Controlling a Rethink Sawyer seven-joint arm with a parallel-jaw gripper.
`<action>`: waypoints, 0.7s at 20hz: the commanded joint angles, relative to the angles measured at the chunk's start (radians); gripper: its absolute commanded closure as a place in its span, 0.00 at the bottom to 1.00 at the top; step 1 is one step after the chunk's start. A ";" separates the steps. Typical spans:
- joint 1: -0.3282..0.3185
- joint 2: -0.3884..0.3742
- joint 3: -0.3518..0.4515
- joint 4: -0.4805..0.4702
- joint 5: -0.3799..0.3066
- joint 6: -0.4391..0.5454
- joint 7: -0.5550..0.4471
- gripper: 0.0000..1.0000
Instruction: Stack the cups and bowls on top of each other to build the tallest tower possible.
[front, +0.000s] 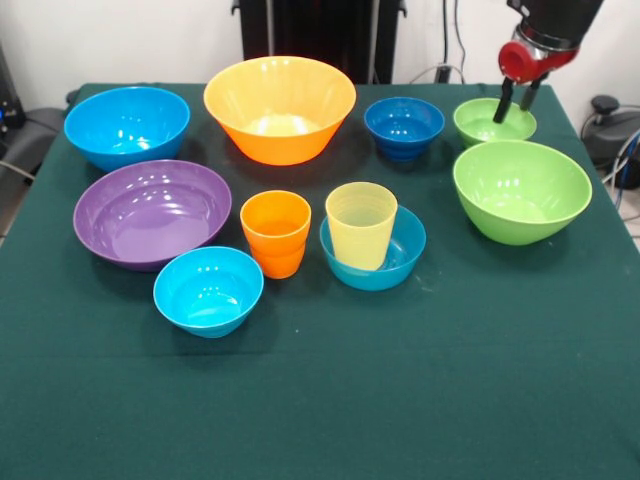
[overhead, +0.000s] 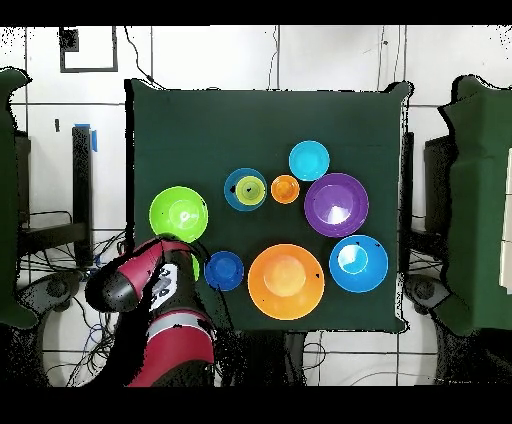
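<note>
My gripper (front: 516, 104) is open and empty at the far right, its fingertips just over the far rim of the small lime green bowl (front: 494, 124). The large lime green bowl (front: 521, 190) sits in front of it. The pale yellow cup (front: 360, 225) stands upright inside a small light blue bowl (front: 398, 262). The orange cup (front: 276, 232) stands to its left. A second small light blue bowl (front: 208, 290), the purple bowl (front: 152, 212), the large blue bowl (front: 127, 125), the large orange bowl (front: 280, 108) and the small dark blue bowl (front: 404, 127) stand apart.
All the bowls rest on a dark green cloth (front: 400, 400). In the overhead view my arm (overhead: 150, 285) covers the small green bowl, next to the large lime green bowl (overhead: 178, 214) and the dark blue bowl (overhead: 224, 270).
</note>
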 joint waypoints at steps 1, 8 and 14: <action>0.024 0.092 0.028 -0.062 -0.054 -0.023 0.051 0.00; 0.040 0.118 0.012 -0.082 -0.064 -0.065 0.059 0.00; 0.026 0.099 0.027 -0.060 -0.041 -0.032 0.044 0.00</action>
